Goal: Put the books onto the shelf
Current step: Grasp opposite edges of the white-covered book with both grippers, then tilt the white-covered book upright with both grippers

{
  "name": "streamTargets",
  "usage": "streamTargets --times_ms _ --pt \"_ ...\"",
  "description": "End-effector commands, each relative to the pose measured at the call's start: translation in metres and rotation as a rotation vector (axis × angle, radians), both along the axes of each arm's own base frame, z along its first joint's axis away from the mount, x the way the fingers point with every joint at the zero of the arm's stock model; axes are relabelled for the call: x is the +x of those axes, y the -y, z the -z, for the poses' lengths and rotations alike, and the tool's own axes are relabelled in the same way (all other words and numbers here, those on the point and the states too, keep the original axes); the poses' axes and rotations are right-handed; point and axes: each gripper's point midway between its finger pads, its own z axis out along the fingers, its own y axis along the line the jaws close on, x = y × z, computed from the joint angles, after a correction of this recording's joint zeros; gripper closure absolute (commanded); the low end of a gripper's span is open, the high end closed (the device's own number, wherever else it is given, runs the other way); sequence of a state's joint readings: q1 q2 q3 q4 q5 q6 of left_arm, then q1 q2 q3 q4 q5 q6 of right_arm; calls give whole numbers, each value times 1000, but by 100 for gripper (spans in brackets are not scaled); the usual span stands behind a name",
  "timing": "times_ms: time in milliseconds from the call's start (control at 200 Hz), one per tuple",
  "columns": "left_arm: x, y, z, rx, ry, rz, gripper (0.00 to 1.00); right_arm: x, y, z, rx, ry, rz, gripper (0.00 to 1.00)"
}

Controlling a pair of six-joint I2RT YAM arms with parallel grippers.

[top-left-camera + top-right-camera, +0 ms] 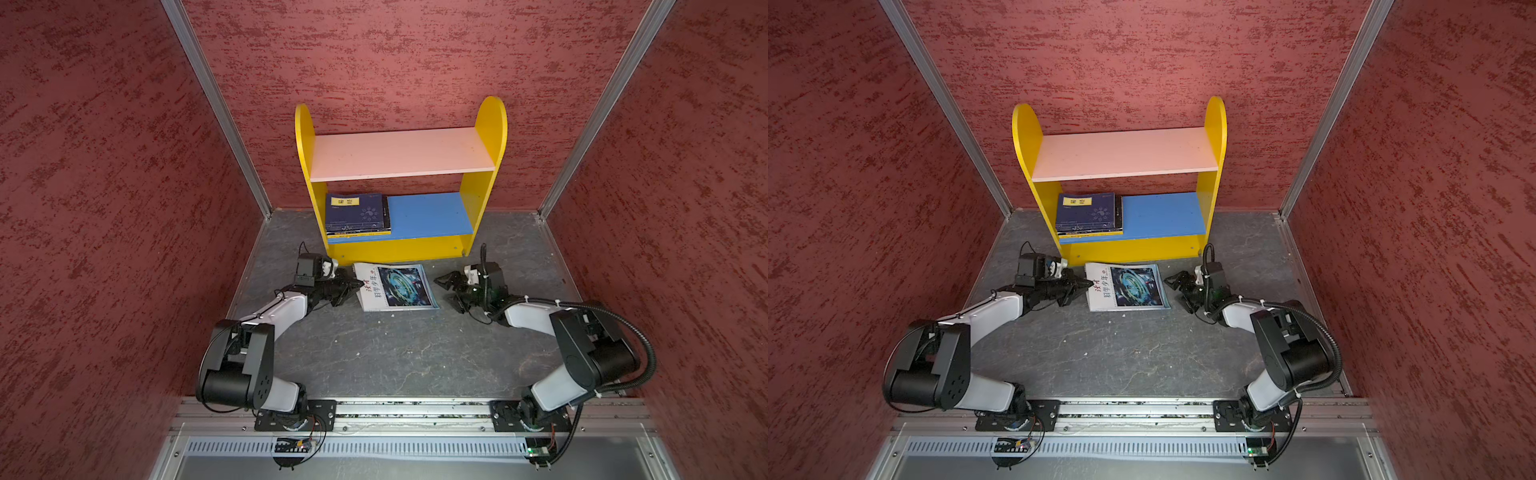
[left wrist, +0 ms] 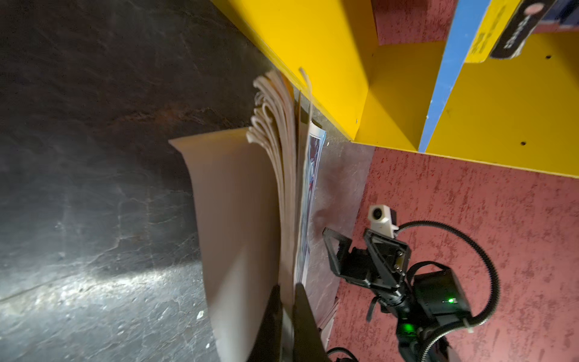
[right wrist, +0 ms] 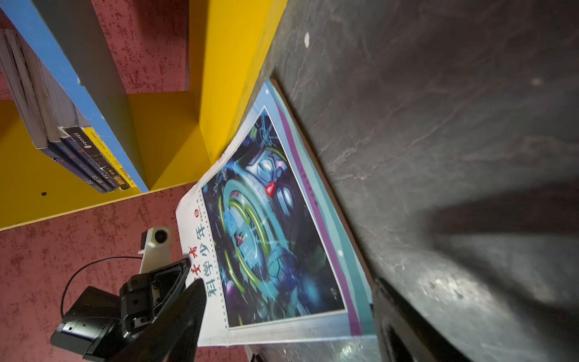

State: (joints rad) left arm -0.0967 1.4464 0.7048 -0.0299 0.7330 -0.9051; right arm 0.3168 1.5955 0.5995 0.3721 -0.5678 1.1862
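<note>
The white magazine [image 1: 397, 286] [image 1: 1127, 286] with a blue-green picture lies on the floor in front of the shelf [image 1: 490, 124] [image 1: 1217, 124]. My left gripper [image 1: 353, 286] [image 1: 1086, 284] [image 2: 285, 291] is shut on the magazine's left edge. In the left wrist view its pages [image 2: 282, 150] fan out and the back cover [image 2: 232, 219] sags away. Just off the magazine's [image 3: 275, 225] right edge, my right gripper [image 1: 446, 293] [image 1: 1177, 293] [image 3: 288, 282] stands open and holds nothing. A stack of books [image 1: 357, 212] [image 1: 1088, 212] [image 3: 78, 150], navy on top, lies on the left of the blue lower board.
The shelf stands against the red back wall [image 1: 415, 54], and red side walls close in both sides. The pink upper board [image 1: 399, 153] is bare. Small white scraps [image 1: 392, 316] lie on the grey floor [image 1: 395, 353]. A metal rail [image 1: 415, 409] carries both arm bases at the front.
</note>
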Motion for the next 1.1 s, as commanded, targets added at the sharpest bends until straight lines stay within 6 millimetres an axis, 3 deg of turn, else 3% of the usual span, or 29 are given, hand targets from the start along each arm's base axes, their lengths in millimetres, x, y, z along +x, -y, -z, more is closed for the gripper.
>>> streamTargets --times_ms 0,130,266,396,656,872,1097 --pt "12 4 -26 -79 44 0 100 1 -10 -10 106 8 -27 17" --pt "9 5 -26 -86 41 11 100 4 -20 -7 159 -10 -42 17" --pt "8 4 -29 -105 48 -9 100 -1 -24 10 150 -74 -54 21" --pt "5 -1 -30 -113 48 -30 100 -11 -15 22 71 -106 -49 20" --pt "11 -11 -39 -141 60 -41 100 -29 0 27 -50 -129 -57 17" --pt "9 -10 -43 -144 65 -16 100 -27 -1 30 -26 -138 -50 15" --pt "4 -22 -47 -140 76 -46 100 -33 7 41 -73 -182 -33 15"
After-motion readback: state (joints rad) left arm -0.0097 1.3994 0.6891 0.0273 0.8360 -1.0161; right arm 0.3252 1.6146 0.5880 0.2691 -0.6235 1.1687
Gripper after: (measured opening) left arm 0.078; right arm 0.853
